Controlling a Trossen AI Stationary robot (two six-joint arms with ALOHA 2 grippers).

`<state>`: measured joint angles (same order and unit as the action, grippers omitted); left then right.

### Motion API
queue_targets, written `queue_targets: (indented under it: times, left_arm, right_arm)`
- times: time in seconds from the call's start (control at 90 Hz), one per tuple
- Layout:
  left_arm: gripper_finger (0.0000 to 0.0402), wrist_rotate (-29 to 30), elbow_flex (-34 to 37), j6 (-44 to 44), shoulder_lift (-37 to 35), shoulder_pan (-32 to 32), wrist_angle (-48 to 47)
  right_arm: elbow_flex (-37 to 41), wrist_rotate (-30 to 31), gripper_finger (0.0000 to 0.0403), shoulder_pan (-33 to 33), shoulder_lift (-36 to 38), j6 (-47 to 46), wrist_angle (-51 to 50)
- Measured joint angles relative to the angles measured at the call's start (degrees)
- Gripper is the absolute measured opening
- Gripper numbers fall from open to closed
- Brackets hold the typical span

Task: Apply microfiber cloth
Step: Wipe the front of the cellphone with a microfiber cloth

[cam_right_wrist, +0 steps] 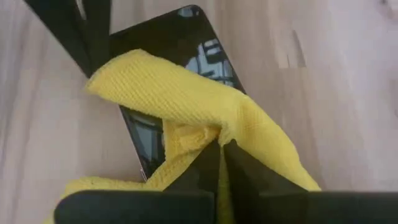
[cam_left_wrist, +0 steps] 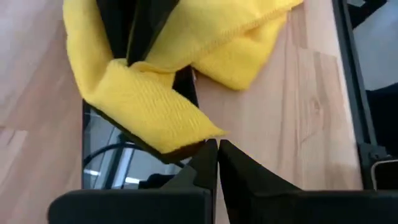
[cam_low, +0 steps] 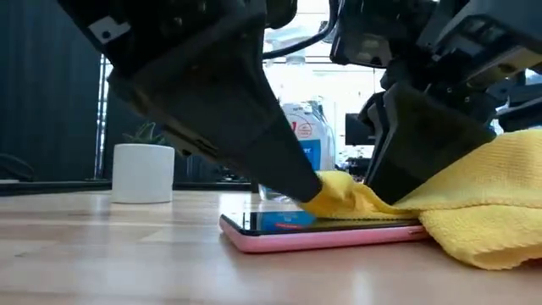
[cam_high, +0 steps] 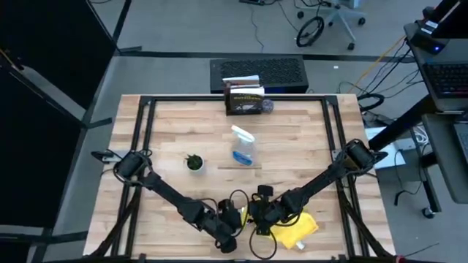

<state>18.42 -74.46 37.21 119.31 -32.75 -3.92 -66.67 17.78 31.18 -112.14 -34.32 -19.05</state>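
Observation:
A black smartphone [cam_low: 322,230] in a pink case lies flat on the wooden table near its front edge. The bright yellow microfiber cloth [cam_low: 474,203] is draped over the phone's right end, and most of it is heaped on the table to the right [cam_high: 296,230]. My left gripper [cam_left_wrist: 217,149] is shut at a corner of the cloth over the phone's screen [cam_left_wrist: 106,149]. My right gripper [cam_right_wrist: 221,152] is shut on the cloth farther right, above the phone [cam_right_wrist: 180,37]. A band of cloth runs between the two grippers. My left gripper pinches the cloth's corner [cam_left_wrist: 202,132] between its fingertips. It slants down from the table's left. The corner [cam_low: 330,188] sits just above the phone's screen. My right gripper pinches a raised fold of the cloth [cam_right_wrist: 205,134] between its two fingers, coming from above and from the right. The cloth ahead of it lies across the phone, and the rest [cam_low: 491,229] sags onto the table.
A white pot with a small plant [cam_high: 194,162] stands left of centre. A clear spray bottle with blue liquid [cam_high: 243,146] stands mid-table. A dark box [cam_high: 245,98] sits at the far edge. Loose cables [cam_high: 241,201] trail around both grippers.

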Motion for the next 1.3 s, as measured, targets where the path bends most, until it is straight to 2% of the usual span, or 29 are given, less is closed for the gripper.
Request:
queue_targets:
  times: [0.233,0.544,0.667,0.989,1.189,1.3]
  left_arm:
    - [0.0000,2.1,-0.4,3.0,2.5,0.5,-1.4]
    - [0.0000,-0.2,-0.4,3.0,3.9,0.9,-2.4]
    - [0.0000,-1.1,-0.4,5.3,3.9,0.9,-3.5]
    - [0.0000,-1.2,-0.3,6.0,3.9,0.9,-4.2]
    - [0.0000,-1.0,-0.2,5.0,3.9,1.0,-3.5]
    - [0.0000,-0.9,-0.2,4.2,3.9,1.2,-3.3]
  right_arm:
    - [0.1,0.0,0.0000,0.1,0.0,-0.7,0.8]
    - [0.1,-0.9,0.0000,0.1,0.7,2.4,-0.8]
    - [0.0,-2.6,0.0000,0.5,1.8,4.0,-6.1]
    - [0.5,-3.4,0.0000,2.6,3.7,0.5,-19.9]
    - [0.4,-1.2,0.0000,2.6,4.2,0.7,-15.9]
    - [0.2,2.9,0.0000,2.7,4.6,0.9,-11.6]
